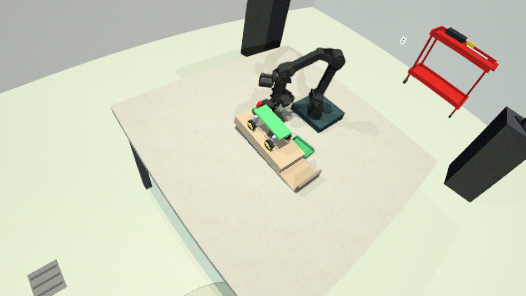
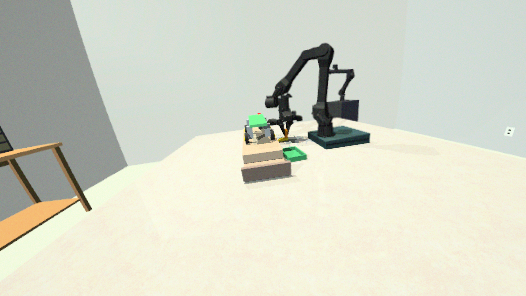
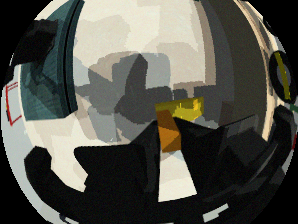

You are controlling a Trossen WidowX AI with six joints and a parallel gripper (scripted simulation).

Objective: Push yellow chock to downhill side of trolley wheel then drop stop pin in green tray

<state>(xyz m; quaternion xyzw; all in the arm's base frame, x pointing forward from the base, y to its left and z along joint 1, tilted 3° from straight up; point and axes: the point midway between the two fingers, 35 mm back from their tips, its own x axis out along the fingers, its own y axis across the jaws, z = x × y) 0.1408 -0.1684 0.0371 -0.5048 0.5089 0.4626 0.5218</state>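
The green-topped trolley [image 1: 272, 121] [image 2: 257, 120] stands on the wooden ramp [image 1: 290, 163] [image 2: 262, 153]. The red head of the stop pin [image 1: 259, 104] [image 2: 259, 114] shows at the trolley's uphill end. The yellow chock [image 2: 283, 139] [image 3: 187, 109] is low at the table, beside the ramp on the robot's side; whether it touches the table is unclear. My gripper [image 2: 286, 131] [image 3: 164, 122] points down and is shut on the chock's orange handle. The chock's black rubber base cannot be made out. The green tray [image 1: 303, 146] [image 2: 294, 153] lies beside the ramp's lower part.
The robot's dark base plate [image 1: 327, 121] [image 2: 347, 138] [image 3: 45, 102] stands on the table across from the ramp. One trolley wheel [image 3: 284, 77] and the ramp's side are close to the gripper at the right of the wrist view. A raised lip closes the ramp's low end.
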